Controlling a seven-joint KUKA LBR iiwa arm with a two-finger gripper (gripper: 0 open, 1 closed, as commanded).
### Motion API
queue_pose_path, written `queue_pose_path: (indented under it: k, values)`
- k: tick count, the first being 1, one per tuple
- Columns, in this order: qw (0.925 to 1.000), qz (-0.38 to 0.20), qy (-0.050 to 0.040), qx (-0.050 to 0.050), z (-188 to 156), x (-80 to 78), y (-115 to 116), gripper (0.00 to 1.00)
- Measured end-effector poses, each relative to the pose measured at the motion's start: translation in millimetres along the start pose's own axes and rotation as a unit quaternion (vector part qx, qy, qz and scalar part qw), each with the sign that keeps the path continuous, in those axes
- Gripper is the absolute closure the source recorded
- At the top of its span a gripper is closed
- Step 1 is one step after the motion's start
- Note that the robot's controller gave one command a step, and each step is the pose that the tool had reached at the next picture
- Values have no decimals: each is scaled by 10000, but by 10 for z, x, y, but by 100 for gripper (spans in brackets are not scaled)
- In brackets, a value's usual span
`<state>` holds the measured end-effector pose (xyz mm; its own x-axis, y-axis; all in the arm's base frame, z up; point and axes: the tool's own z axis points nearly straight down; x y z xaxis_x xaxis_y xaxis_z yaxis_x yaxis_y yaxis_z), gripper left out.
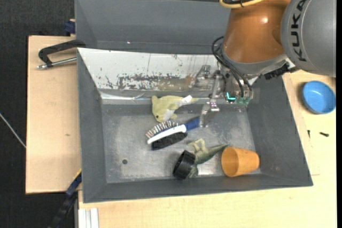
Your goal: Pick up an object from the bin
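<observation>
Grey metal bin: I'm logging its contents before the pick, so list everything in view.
Crumpled pale yellow soft thing: one, pale yellow, floor's back centre.
Brush with bristle head: one, blue handle, black-and-white head, mid-floor.
Round black cap: one, black, front centre.
Limp olive-green thing: one, olive, between cap and cup.
Orange plastic cup: one, orange, on its side, front right.
Rounded blue object: one, blue, outside the right rim.
Grey metal bin: one, grey, mid-view.
Gripper: one, metallic, beside the brush's handle end.
Arm with orange cover: one, grey and orange, from right.

Even overhead light puts glare on the back wall of the bin (140, 68) and a sheen on the orange cover (255, 23).
</observation>
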<state>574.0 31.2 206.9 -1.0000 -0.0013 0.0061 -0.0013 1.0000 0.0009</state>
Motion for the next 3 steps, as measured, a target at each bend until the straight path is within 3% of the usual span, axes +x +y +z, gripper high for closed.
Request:
queue_pose_path:
  k: [1, 2, 3]
  values:
    - [9976, 688, 20, 20, 1305, -57, 204, 0]
    - [9976, 688, 7, -14, 1296, -60, 242, 100]
    - [9979, 647, -98, -15, -251, -118, 203, 100]
